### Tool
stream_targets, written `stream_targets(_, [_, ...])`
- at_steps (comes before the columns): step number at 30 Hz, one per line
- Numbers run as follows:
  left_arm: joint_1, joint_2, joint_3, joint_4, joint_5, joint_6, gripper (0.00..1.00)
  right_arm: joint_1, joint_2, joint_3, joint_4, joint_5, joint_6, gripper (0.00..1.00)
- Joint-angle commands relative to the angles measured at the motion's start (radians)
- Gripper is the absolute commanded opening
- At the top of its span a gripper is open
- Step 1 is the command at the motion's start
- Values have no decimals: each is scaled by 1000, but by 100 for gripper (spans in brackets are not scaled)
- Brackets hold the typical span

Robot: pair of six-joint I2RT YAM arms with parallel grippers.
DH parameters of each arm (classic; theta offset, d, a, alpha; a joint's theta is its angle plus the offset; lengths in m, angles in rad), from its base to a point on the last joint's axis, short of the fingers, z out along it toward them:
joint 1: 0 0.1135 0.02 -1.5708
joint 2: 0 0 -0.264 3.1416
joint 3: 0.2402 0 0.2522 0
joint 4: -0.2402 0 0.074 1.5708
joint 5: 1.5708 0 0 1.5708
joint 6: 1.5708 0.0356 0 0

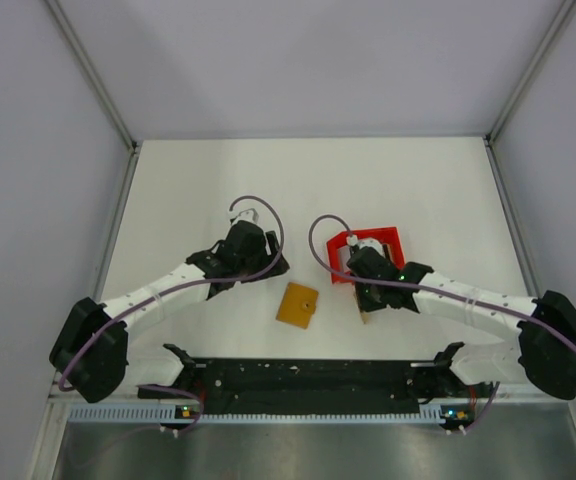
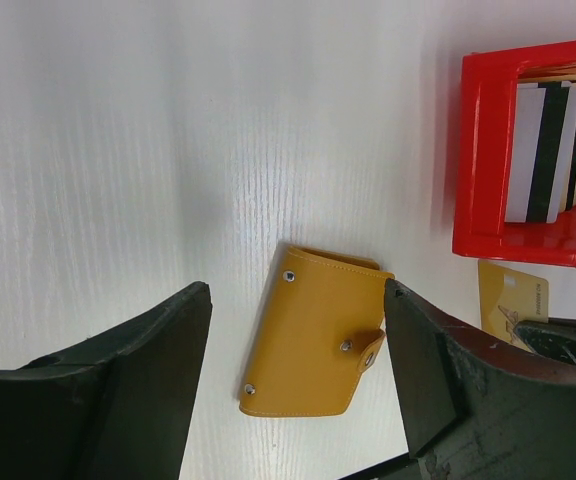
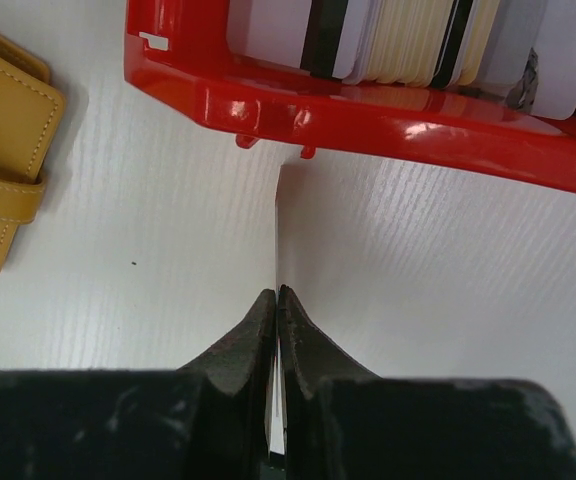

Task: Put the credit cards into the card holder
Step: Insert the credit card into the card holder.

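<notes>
The card holder (image 1: 298, 305), a flat orange-brown wallet with a snap tab, lies shut on the table between the arms; it also shows in the left wrist view (image 2: 313, 335) and at the left edge of the right wrist view (image 3: 3, 160). My left gripper (image 1: 246, 262) is open and empty, above and to the left of the holder, its fingers (image 2: 148, 370) on either side of it in the wrist view. My right gripper (image 3: 278, 292) is shut on a thin card (image 3: 277, 230) seen edge-on; the left wrist view shows the card as yellow-gold (image 2: 513, 298). No light blue card shows.
A red raised-rim tray (image 1: 340, 243) behind my right gripper (image 1: 370, 300) holds several cards standing on edge, white, cream and dark-striped (image 3: 398, 35). It also shows in the left wrist view (image 2: 478, 150). Grey walls bound the table on three sides.
</notes>
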Motion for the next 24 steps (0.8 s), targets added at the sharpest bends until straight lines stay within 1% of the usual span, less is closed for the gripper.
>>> stream_targets(1, [7,-18,-4,42,-6,-7,74,39,30,-11,7,24,21,3])
stream_targets(3, [9,-21,-2,42,-4,-4,73,44,32,-8,7,29,22,0])
stream_targets(6, [9,-20,-7,41,3,2,73,44,20,5,4,26,18,0])
stream_targets(10, [9,-26,-21,29,0,7,72,47,-61,52,-4,-49,2,0])
stream_targets(13, [13,-39,-39,9,-21,-1,73,51,-123,80,45,-120,39,0])
stream_targets(16, [33,-56,-54,-28,-41,-19,75,56,-100,121,108,-157,79,0])
stream_targets(20, [71,-110,-99,-65,-63,-73,90,84,29,179,212,-174,157,0])
stream_targets(22, [87,-139,-119,-76,-64,-90,97,116,90,234,238,-149,179,0])
stream_targets(24, [99,-168,-134,-94,-81,-107,98,154,153,300,245,-102,183,0])
